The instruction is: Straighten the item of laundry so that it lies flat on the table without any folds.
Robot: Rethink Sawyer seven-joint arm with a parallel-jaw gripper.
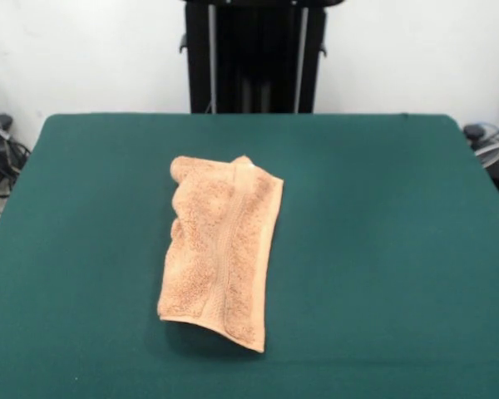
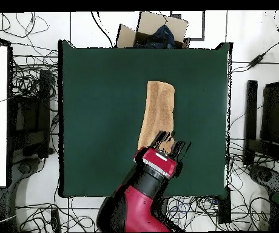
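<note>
The peach-orange towel (image 1: pixel 220 249) lies near the middle of the dark green table (image 1: pixel 382 208), folded lengthwise into a narrow strip, with a woven band running along it and a bunched far end. In the overhead view the towel (image 2: pixel 157 112) is a long strip on the table (image 2: pixel 99 109). My red arm (image 2: pixel 154 176) reaches in from the bottom edge of that view. Its gripper (image 2: pixel 168 145) hangs over the towel end nearest the robot base. The front view does not show the arm or the gripper.
The black pedestal (image 1: pixel 254 54) stands behind the table's far edge. In the overhead view an open cardboard box (image 2: pixel 157 30) holding dark cloth sits beyond the table's top edge. Cables and dark equipment (image 2: pixel 269 121) lie on the floor at both sides.
</note>
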